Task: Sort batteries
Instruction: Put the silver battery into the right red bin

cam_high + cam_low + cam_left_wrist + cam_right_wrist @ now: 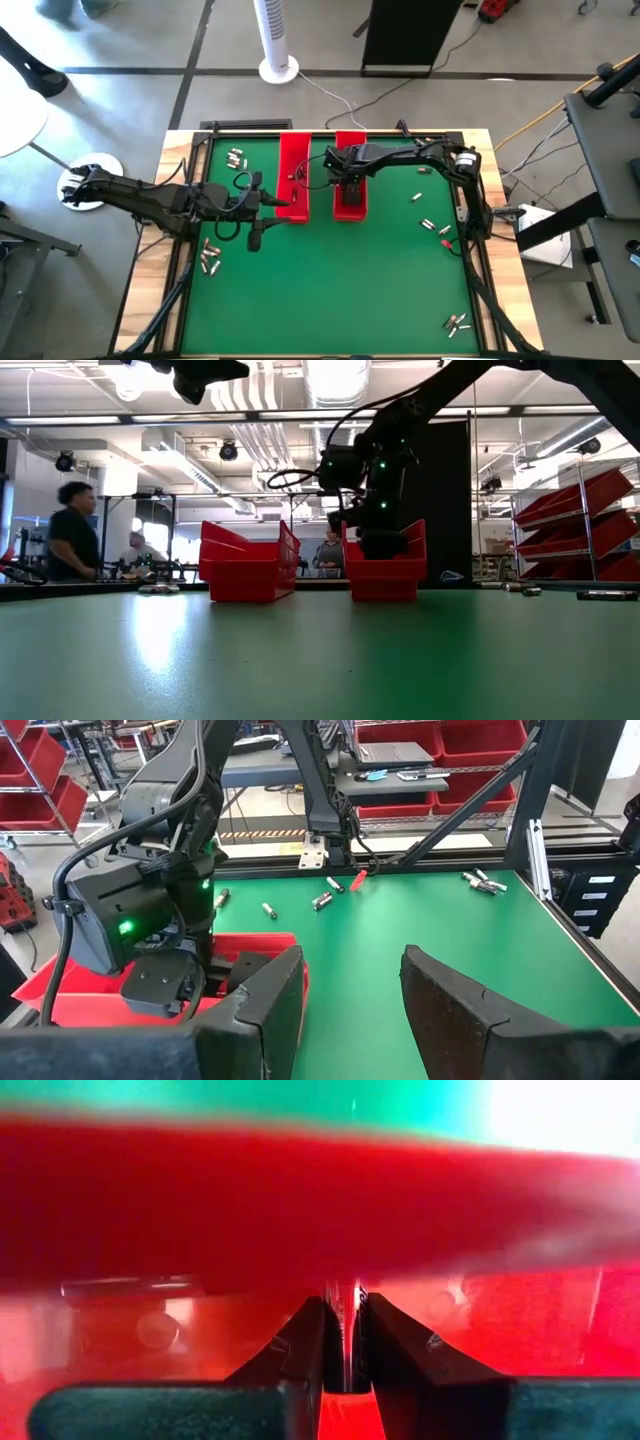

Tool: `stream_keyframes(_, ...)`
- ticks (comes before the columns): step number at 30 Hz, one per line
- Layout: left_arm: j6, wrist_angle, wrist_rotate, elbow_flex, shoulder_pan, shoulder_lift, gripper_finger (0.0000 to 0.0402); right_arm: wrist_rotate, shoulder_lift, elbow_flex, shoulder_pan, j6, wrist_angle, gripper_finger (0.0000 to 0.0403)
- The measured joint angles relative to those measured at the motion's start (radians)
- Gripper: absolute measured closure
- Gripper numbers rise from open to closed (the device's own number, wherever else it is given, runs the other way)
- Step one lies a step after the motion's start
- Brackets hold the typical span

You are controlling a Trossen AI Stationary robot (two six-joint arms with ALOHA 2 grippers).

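The right claw [343, 1345] is down inside the right red tray [349, 205], its two fingers drawn almost together on a thin silvery battery [345, 1330] that stands upright between them (only a sliver of it shows in the right wrist view). So the thing in hand lies straight below the claw, long axis running along the fingers and pointing at the tray floor; the coming move, as I judge it, is simply to let go so it drops in.

The left claw [350, 995] hangs beside the left red tray [293, 178], on the side away from the right tray, fingers about half apart with nothing between them.

Loose batteries [432, 226] lie on the green counter [340, 290] beyond the right tray's outer side, nearer the right arm. Another cluster [210, 256] sits past the left tray, nearer the left arm.
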Motion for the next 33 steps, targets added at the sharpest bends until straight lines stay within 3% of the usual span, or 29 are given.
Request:
stream_keyframes(4,-0.003,0.0,0.0,0.0,0.0,0.002,0.0252,-0.05,0.009,0.001,-0.002,-0.008,0.003,0.0348)
stream_keyframes(20,0.015,0.006,0.0,0.003,0.0,0.019,0.0252,-0.053,0.012,0.0,-0.001,-0.006,-0.006,0.0347)
stream_keyframes(33,0.052,0.049,0.0,0.004,-0.001,0.018,0.0252,-0.048,0.009,-0.002,0.0,0.005,-0.011,0.0268)
